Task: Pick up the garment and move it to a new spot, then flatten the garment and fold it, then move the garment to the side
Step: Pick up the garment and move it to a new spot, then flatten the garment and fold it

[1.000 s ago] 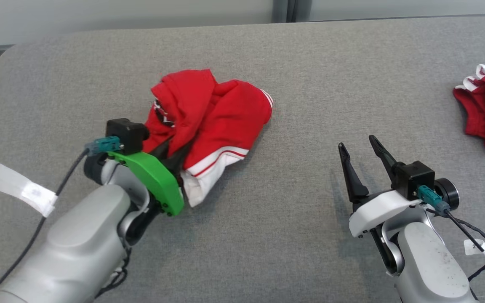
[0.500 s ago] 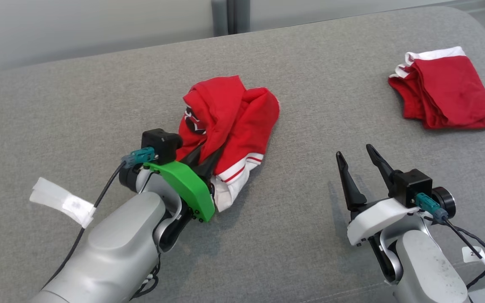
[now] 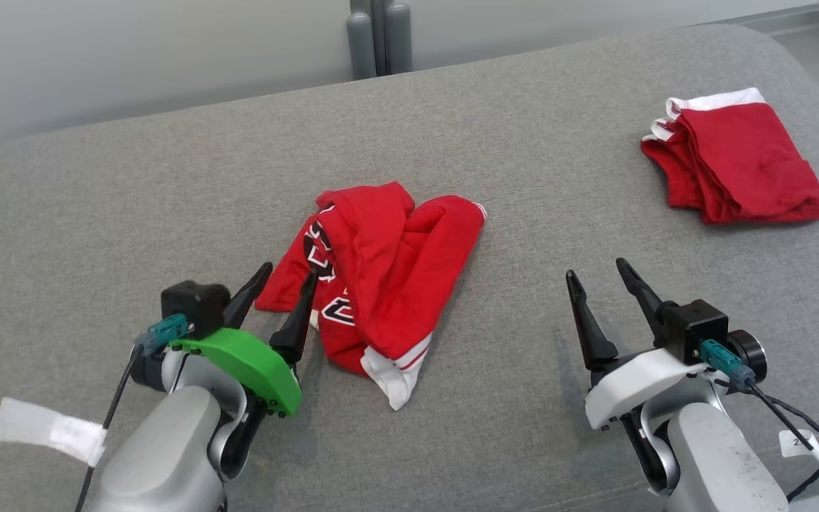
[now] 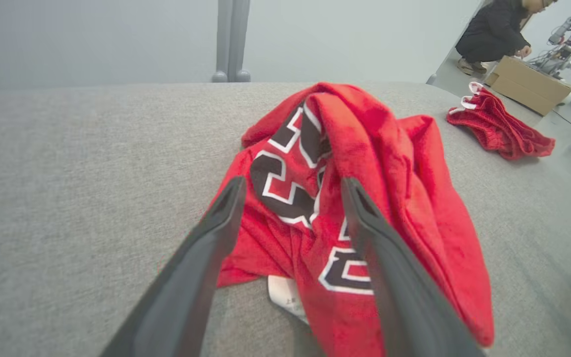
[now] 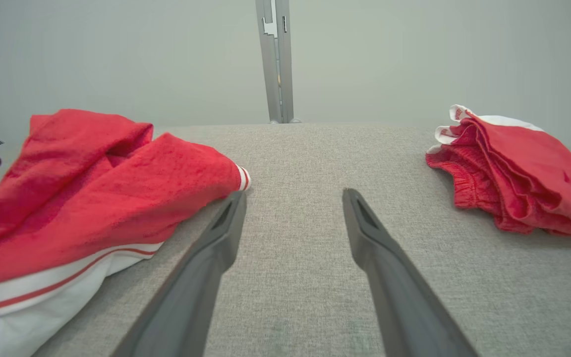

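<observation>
The garment (image 3: 388,277) is a crumpled red jersey with black-and-white lettering and a white striped hem, lying in a heap in the middle of the grey padded surface (image 3: 132,213). My left gripper (image 3: 288,272) stands open at the heap's left edge. In the left wrist view the garment (image 4: 365,148) lies between and beyond the spread fingers of that gripper (image 4: 293,181), which do not pinch it. My right gripper (image 3: 596,268) is open over bare surface to the right of the heap. In the right wrist view the right gripper (image 5: 293,193) is empty and the garment (image 5: 92,198) lies at the left.
A second red garment with white trim (image 3: 736,163) lies folded at the far right of the surface, also seen as a folded pile (image 5: 523,173). Grey posts (image 3: 377,35) stand behind the far edge. A person (image 4: 493,29) crouches by a cardboard box (image 4: 528,89) on the floor beyond.
My left gripper has opened and let go of the garment, which has settled into a lower heap. The left arm has drawn back a little. The head camera has turned right.
</observation>
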You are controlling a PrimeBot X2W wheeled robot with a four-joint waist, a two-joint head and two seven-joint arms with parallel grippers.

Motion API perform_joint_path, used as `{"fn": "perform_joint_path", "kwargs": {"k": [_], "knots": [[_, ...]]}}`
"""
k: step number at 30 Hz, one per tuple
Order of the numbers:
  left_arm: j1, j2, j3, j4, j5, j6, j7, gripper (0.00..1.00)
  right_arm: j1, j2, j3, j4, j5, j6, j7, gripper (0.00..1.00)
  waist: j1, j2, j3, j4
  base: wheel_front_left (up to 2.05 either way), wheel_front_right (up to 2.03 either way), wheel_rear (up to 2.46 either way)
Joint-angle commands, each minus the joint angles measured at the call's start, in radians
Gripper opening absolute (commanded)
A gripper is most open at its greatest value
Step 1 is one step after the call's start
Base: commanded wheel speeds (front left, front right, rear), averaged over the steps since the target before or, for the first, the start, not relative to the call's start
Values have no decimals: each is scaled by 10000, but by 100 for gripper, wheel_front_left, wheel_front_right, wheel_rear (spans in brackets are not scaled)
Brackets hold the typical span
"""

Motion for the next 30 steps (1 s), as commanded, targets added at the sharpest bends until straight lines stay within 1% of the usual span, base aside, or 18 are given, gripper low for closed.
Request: {"fn": "perform_joint_path", "kwargs": {"k": [1,6,10,11,17,23,26,30], "knots": [[479,-10,455,-153,332,6,1,100,166,-19,49,-22,86,-12,-26,100,1,-1,-297,428,0,0,0],[1656,-70,2130,-785,1432,-1,1,100,258,-22,268,75,176,-12,-26,100,1,-1,-638,990,0,0,0],[2702,-201,3543,-1430,2316,44,0,100,359,-23,542,120,376,-12,-26,100,1,-1,-891,1306,0,0,0],[2702,-201,3543,-1430,2316,44,0,100,359,-23,542,120,376,-12,-26,100,1,-1,-891,1306,0,0,0],[4110,-666,5165,-2099,3258,-10,5,100,474,-25,1006,231,582,-12,-26,100,1,-1,-1165,1725,0,0,0],[4831,-1075,5970,-2452,3845,-43,4,100,490,-24,1240,297,725,-12,-26,100,1,-1,-1271,2104,0,0,0],[4902,-1230,5897,-2538,3943,-48,4,100,420,-23,1302,373,735,-12,-26,100,1,-1,-1284,2332,0,0,0],[4868,-1295,5734,-2654,3932,-47,4,100,212,-20,1469,457,874,-12,-26,100,1,-1,-1203,2643,0,0,0]]}}
